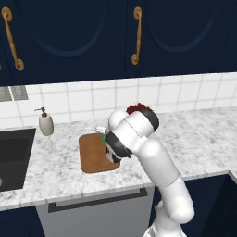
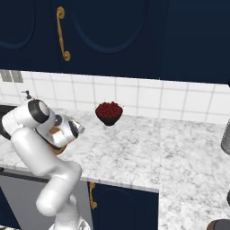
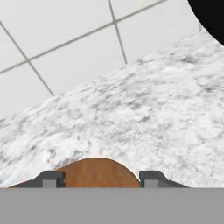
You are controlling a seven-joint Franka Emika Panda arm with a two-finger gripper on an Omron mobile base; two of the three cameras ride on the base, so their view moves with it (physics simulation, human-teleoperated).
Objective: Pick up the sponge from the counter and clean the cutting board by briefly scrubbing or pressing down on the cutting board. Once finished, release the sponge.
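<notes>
The brown cutting board [image 1: 92, 155] lies on the marble counter [image 1: 194, 143], right of the sink. My arm bends over the board's far right part and hides the hand. A small green sliver [image 1: 102, 137], part of my own wrist, peeks out at the board's far edge. In the hand view my gripper [image 3: 101, 179] is open, its fingertips [image 3: 52, 179] far apart. Only a rounded corner of the board [image 3: 96, 173] lies between them, with no sponge there. A brown strip of the board [image 2: 56, 133] shows behind my forearm.
A dark sink [image 1: 14, 157] is recessed at the left, with a soap dispenser [image 1: 45, 122] behind it. A black bowl of red fruit [image 2: 109, 112] stands by the tiled wall, just behind my arm. A grey container [image 2: 226, 134] sits at the far right.
</notes>
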